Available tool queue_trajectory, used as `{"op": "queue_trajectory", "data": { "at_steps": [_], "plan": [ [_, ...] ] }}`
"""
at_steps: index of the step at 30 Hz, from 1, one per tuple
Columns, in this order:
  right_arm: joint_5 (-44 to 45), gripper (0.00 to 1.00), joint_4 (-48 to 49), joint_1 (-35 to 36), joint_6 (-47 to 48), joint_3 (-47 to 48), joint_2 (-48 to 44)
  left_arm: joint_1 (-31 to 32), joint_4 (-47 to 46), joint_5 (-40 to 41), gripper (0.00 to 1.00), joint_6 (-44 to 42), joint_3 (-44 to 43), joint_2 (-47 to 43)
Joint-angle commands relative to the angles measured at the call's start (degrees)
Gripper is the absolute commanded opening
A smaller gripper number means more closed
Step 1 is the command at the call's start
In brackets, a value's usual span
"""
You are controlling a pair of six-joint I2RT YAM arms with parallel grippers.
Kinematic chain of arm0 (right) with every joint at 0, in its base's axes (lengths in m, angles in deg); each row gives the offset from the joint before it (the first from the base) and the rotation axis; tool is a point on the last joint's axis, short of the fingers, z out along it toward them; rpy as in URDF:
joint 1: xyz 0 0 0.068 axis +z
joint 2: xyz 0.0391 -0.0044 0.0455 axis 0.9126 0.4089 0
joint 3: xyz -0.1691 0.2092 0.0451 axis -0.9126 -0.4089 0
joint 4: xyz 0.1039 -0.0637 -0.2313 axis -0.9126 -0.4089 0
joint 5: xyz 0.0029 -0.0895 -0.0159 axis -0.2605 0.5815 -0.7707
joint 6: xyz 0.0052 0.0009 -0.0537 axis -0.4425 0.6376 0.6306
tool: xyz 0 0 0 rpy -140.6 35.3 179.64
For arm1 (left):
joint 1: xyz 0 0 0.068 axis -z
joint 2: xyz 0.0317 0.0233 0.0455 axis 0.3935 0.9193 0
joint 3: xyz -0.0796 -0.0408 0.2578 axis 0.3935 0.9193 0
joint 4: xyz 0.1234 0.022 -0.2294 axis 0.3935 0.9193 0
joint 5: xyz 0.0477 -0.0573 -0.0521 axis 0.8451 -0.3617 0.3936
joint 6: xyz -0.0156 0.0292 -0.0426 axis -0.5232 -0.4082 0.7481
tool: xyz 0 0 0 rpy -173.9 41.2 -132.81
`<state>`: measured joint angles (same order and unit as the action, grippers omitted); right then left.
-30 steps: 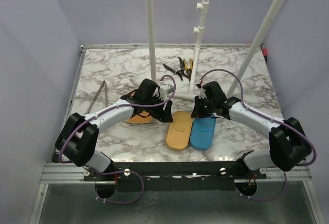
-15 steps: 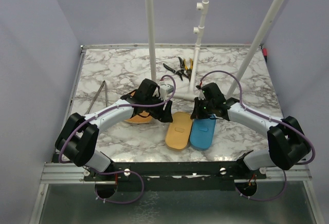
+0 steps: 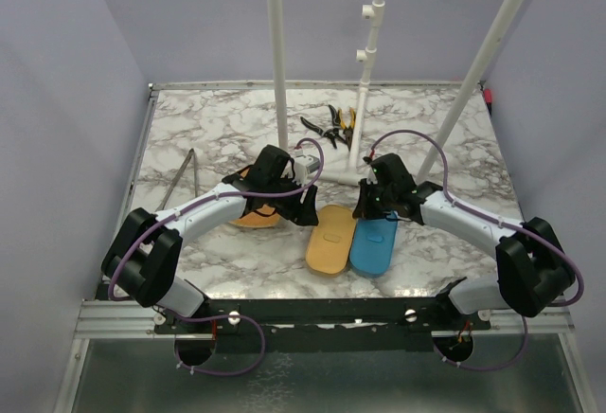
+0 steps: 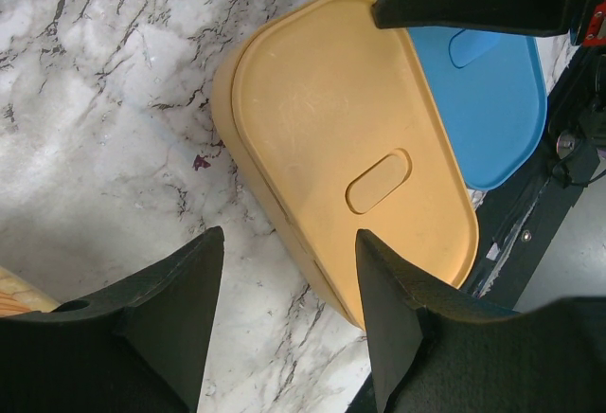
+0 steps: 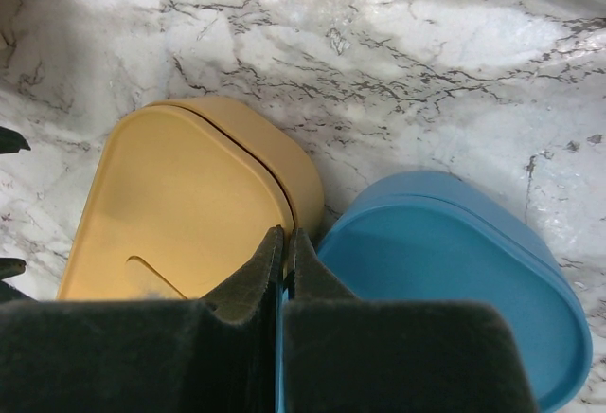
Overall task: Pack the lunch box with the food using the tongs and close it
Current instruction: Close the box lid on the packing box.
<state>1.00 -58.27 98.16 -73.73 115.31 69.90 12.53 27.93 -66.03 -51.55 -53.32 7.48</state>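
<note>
Your tongs (image 3: 180, 181) lie by the left edge of the table (image 3: 426, 138). They look like thin, stiff, slippery metal, so pinch both arms mid-length. Left gripper (image 4: 284, 266) hangs spread and empty above the yellow lunch box (image 4: 350, 148) near the front edge; right gripper (image 5: 285, 242) is clenched at the rim of that box's lid.

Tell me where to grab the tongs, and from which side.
The tongs lie flat at the left of the table, joined end pointing away and the two arms spreading toward the near edge. Probably best to come straight down with the left gripper, open jaws spanning both arms around mid-length, where the V is still narrow.
</note>
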Motion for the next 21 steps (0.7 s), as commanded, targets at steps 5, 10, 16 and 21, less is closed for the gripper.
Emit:
{"op": "queue_trajectory", "data": {
  "at_steps": [5,10,16,21],
  "plan": [
    [5.0,0.01,1.7,0.1,-1.1,-0.8,-2.1,0.1,-0.2,0.2,0.59,0.1,-0.3,-0.2],
    [4.8,0.01,2.1,0.0,-0.9,-0.5,-1.5,0.2,-0.2,0.1,0.59,0.1,-0.4,-0.2],
    [4.0,0.01,3.4,0.1,-1.1,-1.2,-0.8,0.2,-0.2,0.0,0.59,0.1,-0.3,-0.2],
    [4.1,0.01,4.6,0.1,-1.9,-1.5,-1.2,0.1,-0.1,-0.1,0.59,0.1,-0.4,-0.1]
  ]
}}
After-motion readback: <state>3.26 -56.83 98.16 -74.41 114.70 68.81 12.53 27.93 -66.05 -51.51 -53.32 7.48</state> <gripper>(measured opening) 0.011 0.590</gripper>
